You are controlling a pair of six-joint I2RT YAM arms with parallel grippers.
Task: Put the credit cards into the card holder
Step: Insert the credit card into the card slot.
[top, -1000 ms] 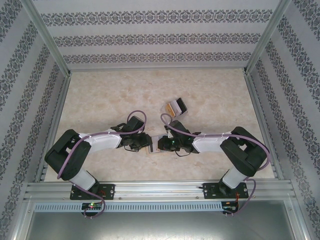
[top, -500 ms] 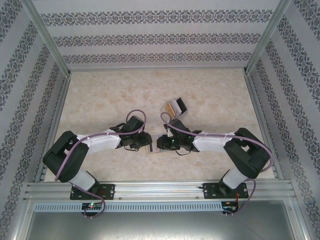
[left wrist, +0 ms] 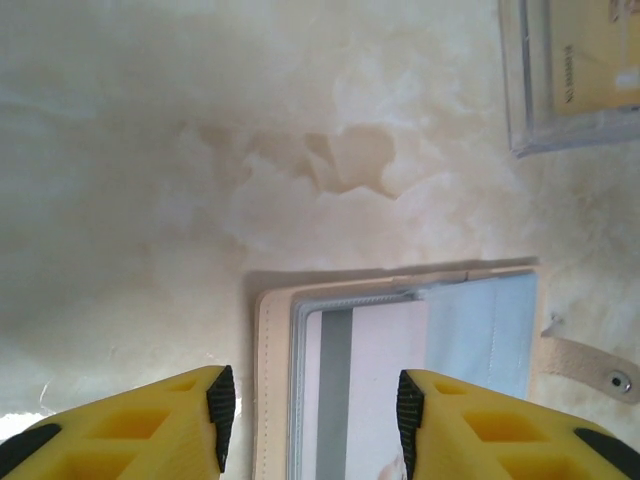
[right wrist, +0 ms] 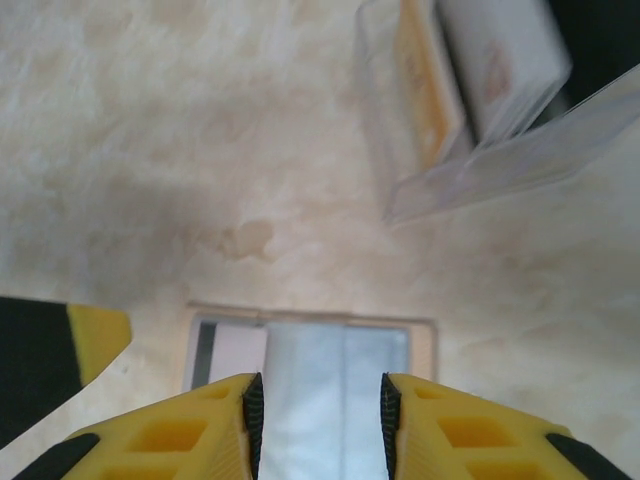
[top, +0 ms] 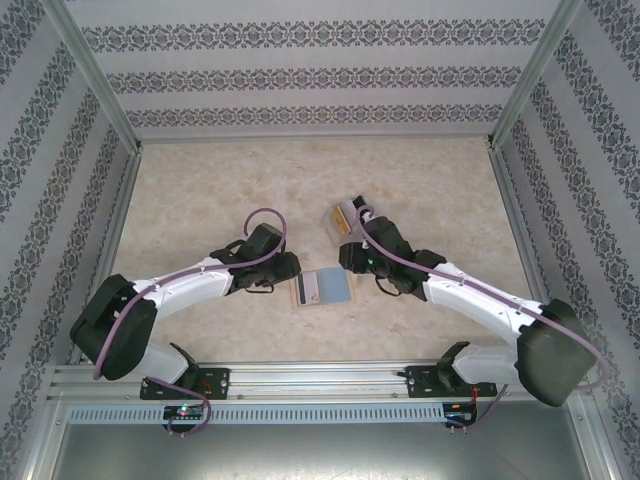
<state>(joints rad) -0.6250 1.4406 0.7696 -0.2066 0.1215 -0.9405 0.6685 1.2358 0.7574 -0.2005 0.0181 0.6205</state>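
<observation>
Both above the table [top: 200, 190]: left gripper [left wrist: 310, 405] and right gripper [right wrist: 322, 410], jaws apart, empty, either side of the open holder [top: 322, 288]; box [top: 345, 216] beyond. One card [left wrist: 365, 380] seated. Advise pinching a boxed card [right wrist: 425, 90] by its edge, sliding it in flat.

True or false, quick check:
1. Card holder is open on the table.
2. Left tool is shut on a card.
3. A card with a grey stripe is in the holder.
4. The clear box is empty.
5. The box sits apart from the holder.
1. True: the card holder lies open, flat on the table.
2. False: the left tool has its jaws apart with nothing between them.
3. True: the striped card sits in the open holder.
4. False: the clear box holds an orange-yellow card and a white card.
5. True: bare table shows between them.
</observation>
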